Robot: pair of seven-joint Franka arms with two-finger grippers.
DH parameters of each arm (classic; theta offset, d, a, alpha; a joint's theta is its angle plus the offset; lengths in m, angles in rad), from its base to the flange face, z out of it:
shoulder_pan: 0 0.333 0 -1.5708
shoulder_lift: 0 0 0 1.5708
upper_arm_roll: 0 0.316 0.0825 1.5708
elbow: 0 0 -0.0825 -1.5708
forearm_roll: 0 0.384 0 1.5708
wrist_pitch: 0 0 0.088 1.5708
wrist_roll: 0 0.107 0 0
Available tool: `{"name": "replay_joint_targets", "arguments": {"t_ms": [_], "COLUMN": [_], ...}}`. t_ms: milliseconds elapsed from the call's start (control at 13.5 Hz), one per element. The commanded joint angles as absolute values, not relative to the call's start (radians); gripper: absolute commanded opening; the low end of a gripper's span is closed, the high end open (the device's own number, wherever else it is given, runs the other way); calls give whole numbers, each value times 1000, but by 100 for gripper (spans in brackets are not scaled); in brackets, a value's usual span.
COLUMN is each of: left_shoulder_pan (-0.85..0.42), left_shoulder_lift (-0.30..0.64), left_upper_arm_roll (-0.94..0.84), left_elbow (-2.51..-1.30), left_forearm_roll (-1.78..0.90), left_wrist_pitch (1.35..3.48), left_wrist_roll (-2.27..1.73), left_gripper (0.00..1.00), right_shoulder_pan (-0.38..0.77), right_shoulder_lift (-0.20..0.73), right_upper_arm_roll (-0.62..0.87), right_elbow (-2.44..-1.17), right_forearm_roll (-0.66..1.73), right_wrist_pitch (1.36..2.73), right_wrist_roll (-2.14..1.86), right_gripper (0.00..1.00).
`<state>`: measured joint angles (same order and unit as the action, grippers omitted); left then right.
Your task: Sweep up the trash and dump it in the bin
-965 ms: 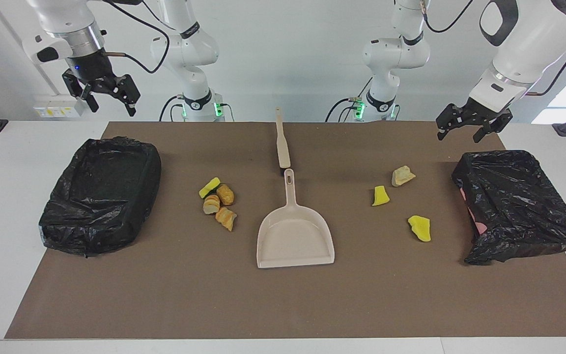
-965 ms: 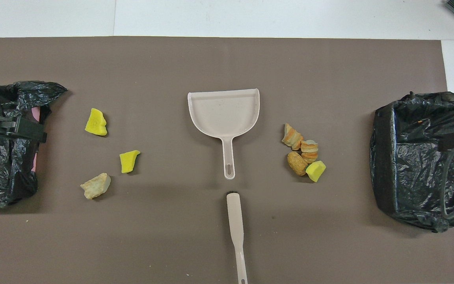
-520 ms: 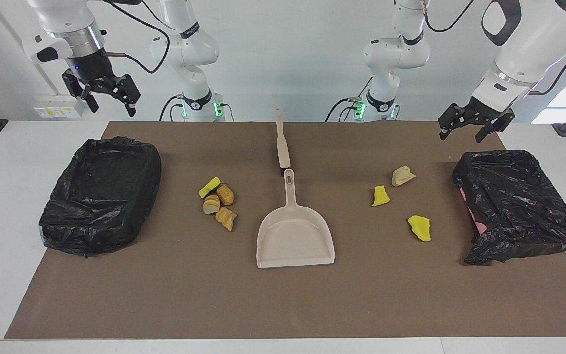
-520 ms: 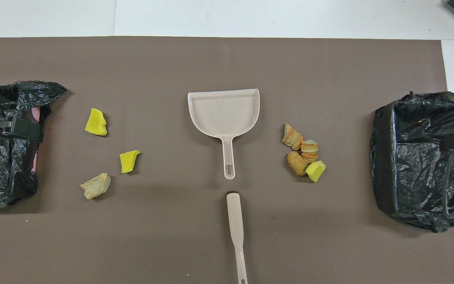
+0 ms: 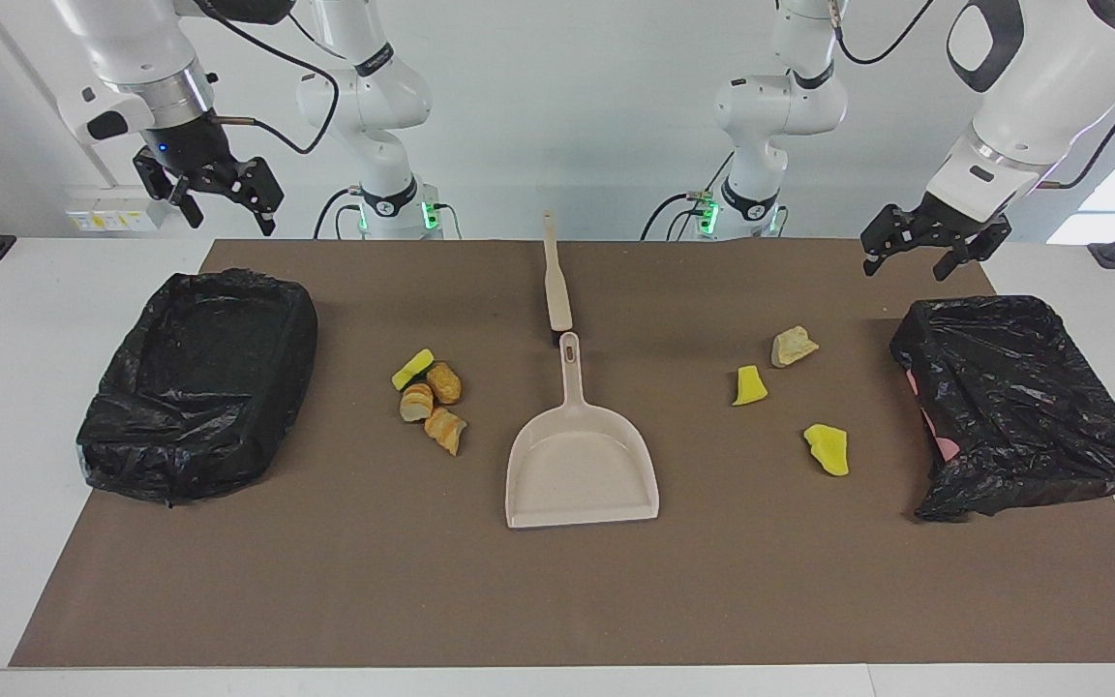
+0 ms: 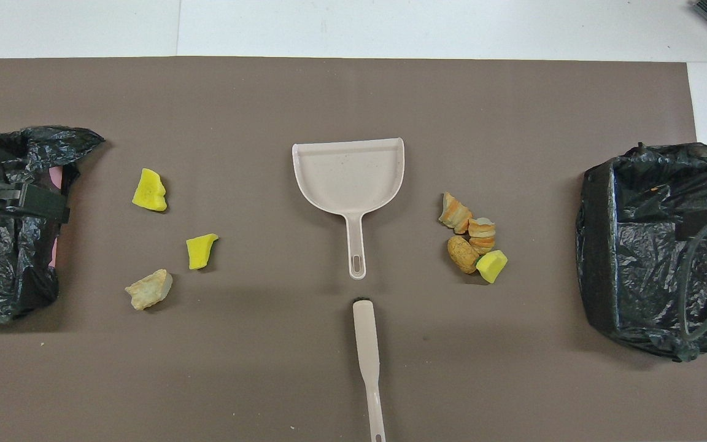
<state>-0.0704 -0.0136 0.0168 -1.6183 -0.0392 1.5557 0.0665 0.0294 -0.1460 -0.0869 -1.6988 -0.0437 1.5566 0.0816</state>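
Four pieces of trash lie bunched together [image 5: 430,397] [image 6: 473,239] toward the right arm's end: one yellow sponge chunk and three bread-like lumps. Three more lie apart toward the left arm's end: a pale lump [image 5: 795,346] [image 6: 149,288] and two yellow chunks [image 5: 749,385] [image 5: 828,450]. My right gripper [image 5: 228,208] hangs open and empty, high over the table's edge by a black-lined bin [image 5: 199,382]. My left gripper [image 5: 909,263] [image 6: 22,202] hangs open and empty over the near rim of the second black-lined bin [image 5: 1017,402].
A beige dustpan [image 5: 580,465] [image 6: 348,175] lies mid-table with its handle pointing toward the robots. A beige brush [image 5: 555,276] [image 6: 367,350] lies in line with it, nearer the robots. A brown mat [image 5: 557,600] covers the table.
My right gripper has drifted a little toward the table's middle. My left gripper has barely shifted. Nothing on the table has moved.
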Motion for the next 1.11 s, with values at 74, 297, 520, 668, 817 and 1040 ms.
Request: {"name": "replay_joint_targets", "arguments": {"t_ms": [74, 297, 520, 668, 817, 1040], "left_shoulder_pan": [-74, -80, -90, -115, -129, -234], "left_shoulder_lift": [-52, -64, -84, -104, -110, -166], "left_upper_arm_roll": [17, 15, 5, 5, 3, 5], "left_elbow": [-1670, -1693, -1755, -1808, -1883, -2058], "left_forearm_roll": [-52, -52, -52, -54, -101, -140], "left_wrist_pitch": [1568, 1572, 1603, 1634, 1685, 1807], "left_wrist_roll": [81, 81, 80, 80, 81, 107], "left_gripper": [100, 100, 100, 100, 100, 100], "right_shoulder_pan": [28, 31, 31, 66, 103, 169], "right_shoulder_lift": [-150, -146, -114, -75, -42, 11], "right_upper_arm_roll": [-81, -80, -75, -63, -63, -61], "right_elbow": [-1748, -1828, -1829, -1825, -1819, -1815], "right_forearm_roll": [-21, -23, -23, -25, -26, -26], "right_wrist_pitch": [1617, 1715, 1724, 1749, 1782, 1831], "right_wrist_roll": [71, 71, 72, 75, 84, 175], "right_gripper": [100, 100, 100, 100, 100, 100]}}
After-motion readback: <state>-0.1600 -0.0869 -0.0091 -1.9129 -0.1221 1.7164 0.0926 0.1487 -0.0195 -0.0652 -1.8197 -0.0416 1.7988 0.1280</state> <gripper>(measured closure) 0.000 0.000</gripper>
